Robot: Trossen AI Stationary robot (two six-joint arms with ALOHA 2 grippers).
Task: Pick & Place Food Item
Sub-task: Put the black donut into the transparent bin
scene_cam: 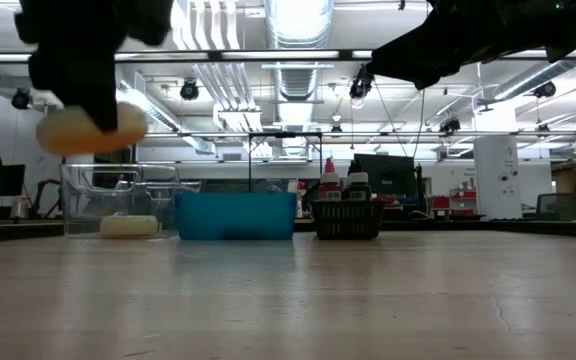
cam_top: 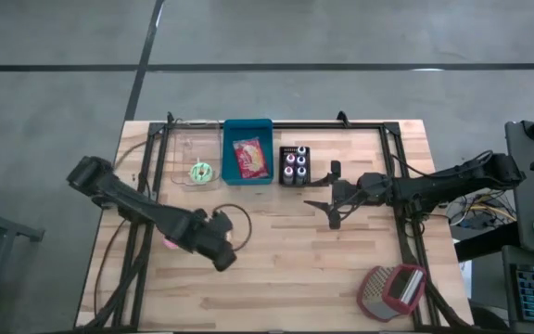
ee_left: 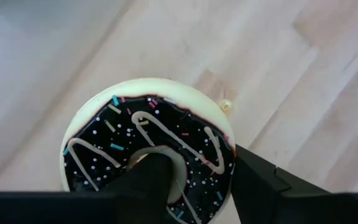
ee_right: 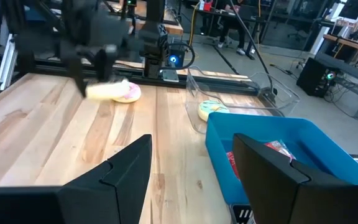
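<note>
While gripped, chocolate-iced donut [ee_left: 148, 155] with sprinkles

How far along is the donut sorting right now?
Done: one green donut already lies in the clear bin. In hand: the left pincer grips a chocolate donut, lifted off the table. Left: carrying it to a bin, then likely the pink donut on the table. The right pincer hangs open near the bottle basket.

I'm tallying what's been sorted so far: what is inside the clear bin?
One donut with green icing lies in the clear bin; the low view shows one pale item there too. Whether anything sits beneath that donut cannot be seen.
</note>
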